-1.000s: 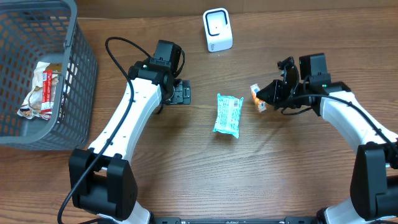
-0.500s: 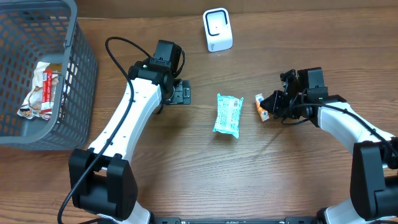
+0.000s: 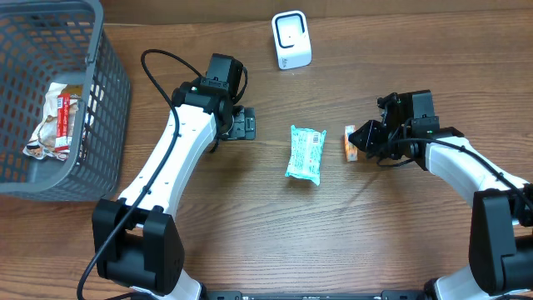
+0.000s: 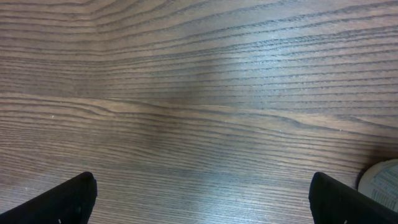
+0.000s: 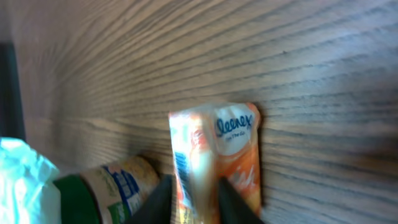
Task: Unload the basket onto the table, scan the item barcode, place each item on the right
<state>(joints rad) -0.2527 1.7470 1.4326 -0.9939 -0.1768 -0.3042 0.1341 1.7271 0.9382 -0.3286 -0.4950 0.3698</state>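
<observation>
An orange tissue pack (image 3: 351, 142) stands on edge on the wooden table, right of centre. My right gripper (image 3: 364, 136) sits right against it from the right. In the right wrist view the orange tissue pack (image 5: 236, 149) fills the middle, and my right gripper (image 5: 193, 199) straddles its raised fold with the jaws slightly parted, open. The white scanner (image 3: 291, 39) stands at the back centre. My left gripper (image 3: 243, 125) hovers left of centre, open wide over bare wood, as the left wrist view confirms for the left gripper (image 4: 202, 196).
A teal snack packet (image 3: 306, 153) lies between the two grippers. A grey basket (image 3: 100, 100) at the far left holds a red and white packet (image 3: 57, 123). A green and tan printed thing (image 5: 106, 186) shows left of the tissue pack.
My right gripper has come down and slightly right with the tissue pack. The pack went from tilted in the grip to standing on edge on the table, and the jaws have parted. The left arm stayed still.
</observation>
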